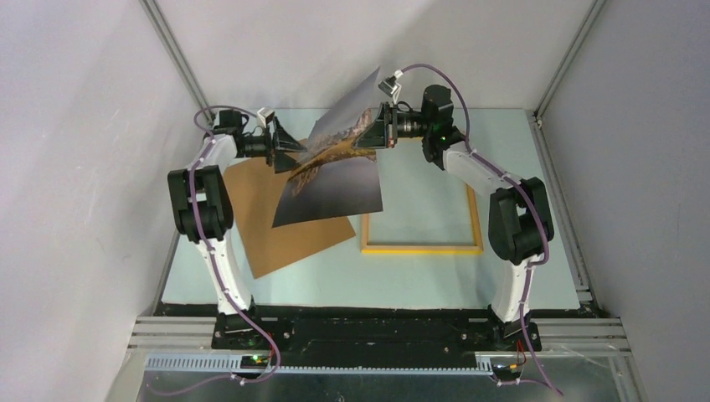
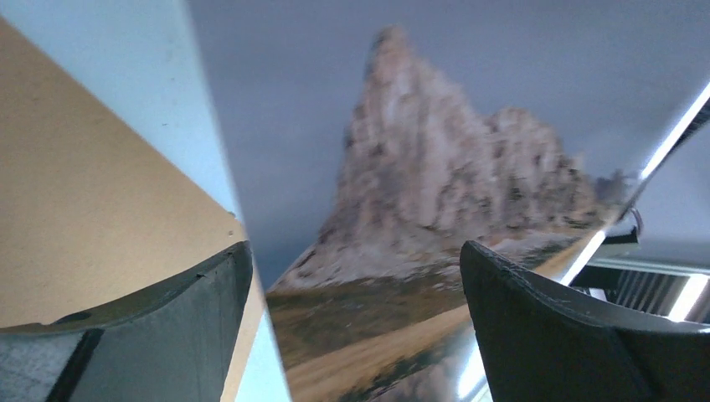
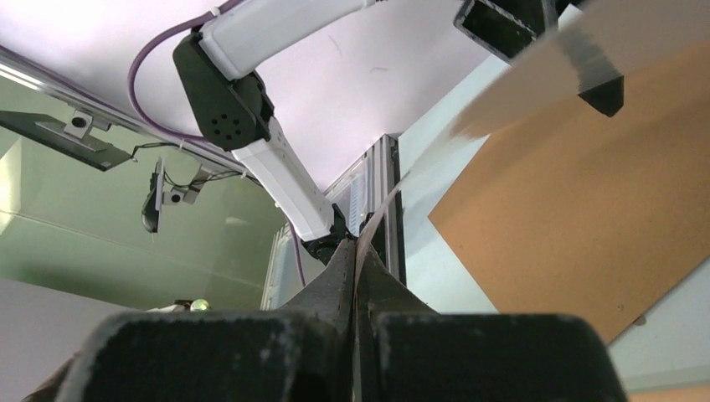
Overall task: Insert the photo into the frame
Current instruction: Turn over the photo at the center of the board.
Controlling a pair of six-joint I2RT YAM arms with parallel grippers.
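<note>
The photo [image 1: 335, 167], a mountain over a lake, hangs tilted in the air above the table's back half. My right gripper [image 1: 374, 134] is shut on its right edge; in the right wrist view the fingers [image 3: 358, 276] pinch the thin sheet [image 3: 378, 219] edge-on. At the photo's left edge my left gripper [image 1: 289, 152] stands open. In the left wrist view the print [image 2: 435, 184] fills the space between the spread fingers [image 2: 356, 335], and neither finger presses on it. The frame [image 1: 423, 248], with narrow yellow-orange edges, lies flat on the table to the right, partly under the photo.
A plain brown backing board [image 1: 280, 230] lies flat on the pale table [image 1: 419, 280] below and left of the photo, and also shows as the board [image 2: 84, 209] and the board [image 3: 586, 218]. White walls enclose the back and sides. Aluminium rails [image 1: 578, 251] border the table.
</note>
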